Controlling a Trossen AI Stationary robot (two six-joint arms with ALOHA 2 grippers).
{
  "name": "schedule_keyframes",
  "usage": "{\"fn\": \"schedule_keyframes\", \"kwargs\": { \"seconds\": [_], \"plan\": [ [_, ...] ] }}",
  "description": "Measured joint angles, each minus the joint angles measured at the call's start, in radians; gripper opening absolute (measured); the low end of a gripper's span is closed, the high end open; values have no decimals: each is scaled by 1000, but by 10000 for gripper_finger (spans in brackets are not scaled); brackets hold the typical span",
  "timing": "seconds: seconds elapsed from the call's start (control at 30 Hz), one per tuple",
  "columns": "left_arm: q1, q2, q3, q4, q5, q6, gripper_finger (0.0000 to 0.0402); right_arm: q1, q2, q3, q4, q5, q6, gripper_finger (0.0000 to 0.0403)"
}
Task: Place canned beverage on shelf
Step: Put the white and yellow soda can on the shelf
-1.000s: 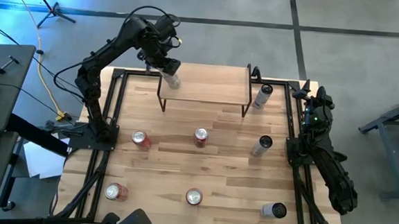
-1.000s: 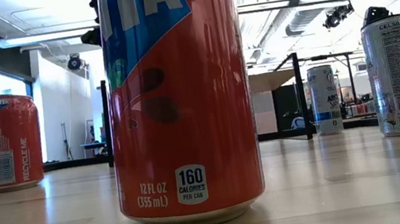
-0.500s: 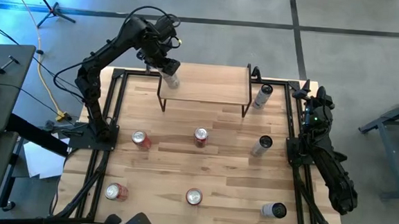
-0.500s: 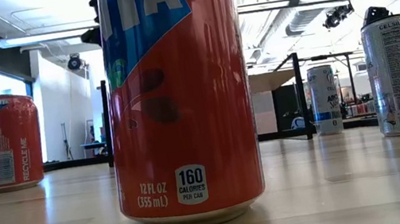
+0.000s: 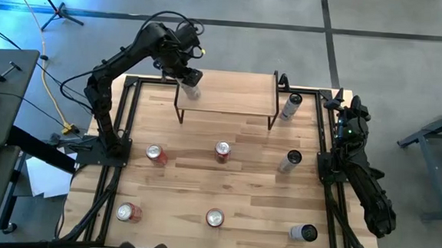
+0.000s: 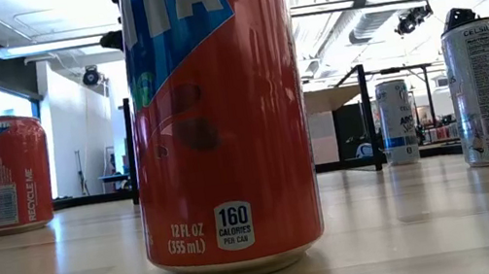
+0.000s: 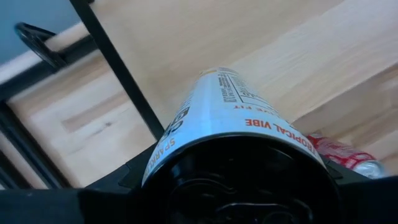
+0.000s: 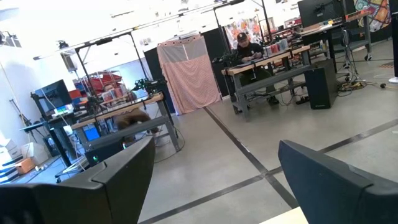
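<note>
One white can (image 5: 191, 89) sits clamped in the left claw (image 5: 189, 77), tilted over the shelf (image 5: 230, 94) corner, so releasing early could topple it off the edge

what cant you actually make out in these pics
- High view: whether the white can in the left gripper already rests on the shelf; seen from straight above, the gripper covers it.
- Left wrist view: the can hides the gripper's own fingers.
- Low view: the big orange can blocks the middle of the table; its top is cut off.
- Right gripper: parked at the table's right edge, facing the room, sees no cans.
</note>
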Motion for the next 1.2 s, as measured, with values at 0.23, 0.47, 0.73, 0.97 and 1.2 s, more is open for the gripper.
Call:
{"fn": "schedule_keyframes", "kwargs": {
  "seconds": [0.23,0.47,0.73,0.97,1.2],
  "plan": [
    [0,0,0,0,-23,11,229,0,0,0,0,0,0,328],
    [-2,-1,0,1,-44,-45,229,0,0,0,0,0,0,328],
    [-4,-1,0,1,-44,-67,256,0,0,0,0,0,0,328],
    [-4,-3,2,4,-39,-78,286,0,0,0,0,0,0,328],
    [-4,-3,2,2,-36,-88,313,0,0,0,0,0,0,328]
  ]
}}
